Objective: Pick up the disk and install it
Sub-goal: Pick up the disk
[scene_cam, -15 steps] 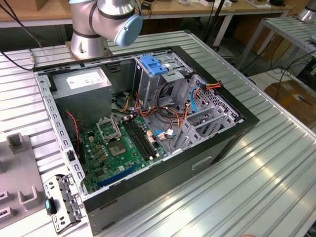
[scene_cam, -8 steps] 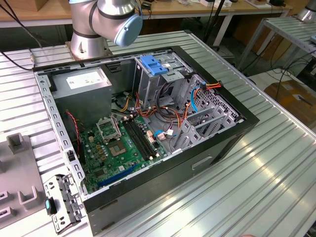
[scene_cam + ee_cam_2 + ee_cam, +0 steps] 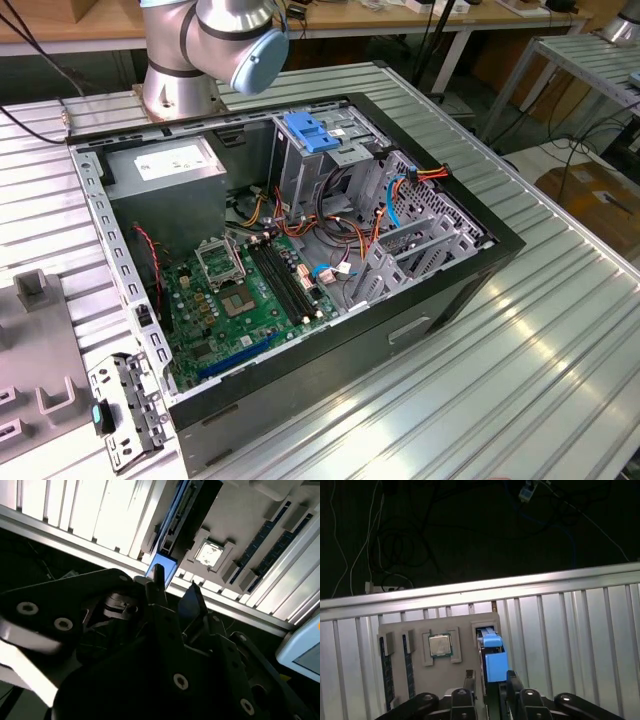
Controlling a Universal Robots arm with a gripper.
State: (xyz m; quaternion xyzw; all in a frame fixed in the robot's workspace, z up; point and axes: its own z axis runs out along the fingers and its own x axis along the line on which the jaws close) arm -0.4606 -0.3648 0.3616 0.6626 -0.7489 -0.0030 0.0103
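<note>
My gripper (image 3: 490,678), fingers spread, hovers over the disk (image 3: 494,659), which stands edge-up in its tray (image 3: 465,630) for easy grasping.

Blue-railed disk (image 3: 494,664), green motherboard (image 3: 235,300), black computer case (image 3: 450,295), ribbed silver table (image 3: 540,385).

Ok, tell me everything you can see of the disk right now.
The disk shows edge-on in both wrist views: a thin dark slab with blue plastic rails, standing on edge in a slot of the grey holder tray, beside a square chip. The open gripper hovers at its blue end; contact is not clear.
</note>
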